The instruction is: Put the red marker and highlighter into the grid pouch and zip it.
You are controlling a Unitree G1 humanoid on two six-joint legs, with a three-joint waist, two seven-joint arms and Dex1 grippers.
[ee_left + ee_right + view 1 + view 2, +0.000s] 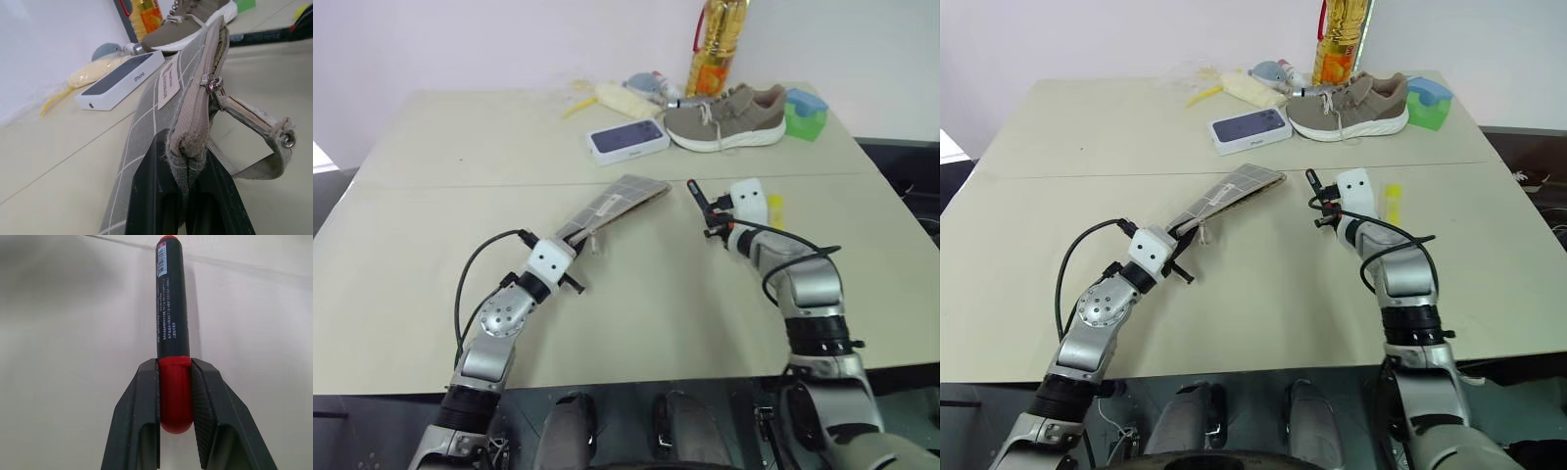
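Note:
My left gripper (575,243) is shut on the near end of the grid pouch (619,200), a grey fabric pouch with white lines. The pouch stretches away toward the table's middle with its zipper edge up. In the left wrist view the zipper slider (212,83), a white label (169,87) and a strap with a ring (266,133) show beyond the black fingers (146,196). To the right, my right gripper (712,217) is shut on the red cap end of the red marker (169,298), whose black barrel points away above the table. The yellow highlighter (773,209) lies on the table just right of that hand.
At the back of the table (431,245) lie a white phone box with a dark top (628,137), a tan shoe (724,117), a green and blue container (805,115), an oil bottle (715,44) and some yellow items (605,95).

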